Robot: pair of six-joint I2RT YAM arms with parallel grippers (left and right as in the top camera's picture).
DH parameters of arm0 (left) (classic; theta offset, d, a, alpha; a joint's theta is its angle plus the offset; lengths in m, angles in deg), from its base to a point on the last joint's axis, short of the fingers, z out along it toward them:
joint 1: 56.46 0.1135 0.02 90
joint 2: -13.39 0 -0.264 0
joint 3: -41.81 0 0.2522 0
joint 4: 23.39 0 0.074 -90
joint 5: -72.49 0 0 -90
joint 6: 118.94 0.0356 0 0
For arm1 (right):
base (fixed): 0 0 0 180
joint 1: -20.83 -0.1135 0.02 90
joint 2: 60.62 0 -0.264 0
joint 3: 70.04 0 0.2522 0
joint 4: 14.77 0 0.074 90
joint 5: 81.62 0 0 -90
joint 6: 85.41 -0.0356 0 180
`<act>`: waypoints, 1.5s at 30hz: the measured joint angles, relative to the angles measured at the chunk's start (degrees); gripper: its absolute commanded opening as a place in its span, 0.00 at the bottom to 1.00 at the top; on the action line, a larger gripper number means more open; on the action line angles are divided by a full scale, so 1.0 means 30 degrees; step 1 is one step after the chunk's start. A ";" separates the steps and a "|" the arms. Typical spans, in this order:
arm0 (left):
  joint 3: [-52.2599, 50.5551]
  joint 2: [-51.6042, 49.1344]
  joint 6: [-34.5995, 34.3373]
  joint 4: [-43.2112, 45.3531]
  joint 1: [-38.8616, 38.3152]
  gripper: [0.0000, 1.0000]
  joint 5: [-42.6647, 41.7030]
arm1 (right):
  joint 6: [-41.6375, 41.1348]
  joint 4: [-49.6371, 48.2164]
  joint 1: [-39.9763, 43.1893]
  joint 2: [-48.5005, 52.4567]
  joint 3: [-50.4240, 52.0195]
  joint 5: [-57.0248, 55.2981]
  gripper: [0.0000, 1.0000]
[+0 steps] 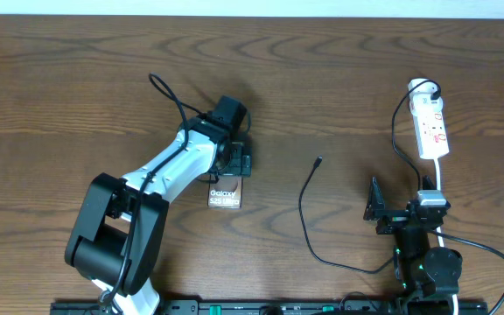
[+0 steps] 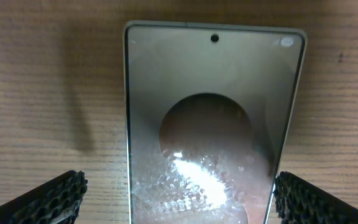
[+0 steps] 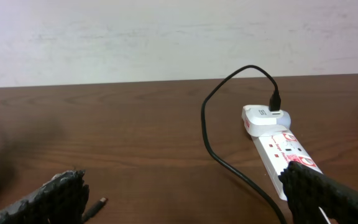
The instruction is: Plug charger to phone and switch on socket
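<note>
- Phone (image 1: 225, 196) – one smartphone, lying flat and face up on the wooden table (image 1: 59, 87), left of centre. It has a bronze-brown screen with a dark oval, white "Galaxy" lettering and a silvery edge.
- Left gripper (image 1: 237, 164) – it hangs directly over the phone's far end, jaws spread wide. In my left wrist view the fingertips (image 2: 55, 196) stand one on each side of the phone (image 2: 210, 124), clear of its edges and gripping nothing.
- Charger (image 1: 302, 206) – a thin black cable lying loose on the table between the phone and my right arm. Its connector tip (image 1: 319, 161) rests on bare wood, well apart from the phone. From the tip the cable curves back towards my right arm's base, where I lose it.
- Socket (image 1: 432, 129) – a white power strip with red markings, at the table's right side, lying lengthwise away from me. A white adapter (image 3: 263, 118) sits at its far end with a black cable (image 3: 207, 124) plugged into it.
- Right gripper (image 1: 405, 212) – it is just on the near side of the socket, jaws wide apart and empty. The connector tip (image 3: 98, 204) shows beside its left finger.
</note>
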 measured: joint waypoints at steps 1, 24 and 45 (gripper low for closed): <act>-0.0066 0.0000 -0.0058 0.0058 0.0000 0.98 -0.0022 | 0.0000 0.0000 -0.0007 0.0000 0.0000 0.0000 0.99; -0.0124 -0.0911 -0.0160 0.0962 -0.0058 0.98 -0.0284 | 0.0000 0.0000 -0.0007 0.0000 0.0000 0.0000 0.99; 0.0452 -0.1552 -0.0525 0.0168 -0.1071 0.98 0.0007 | 0.0000 0.0000 -0.0007 0.0000 0.0000 0.0000 0.99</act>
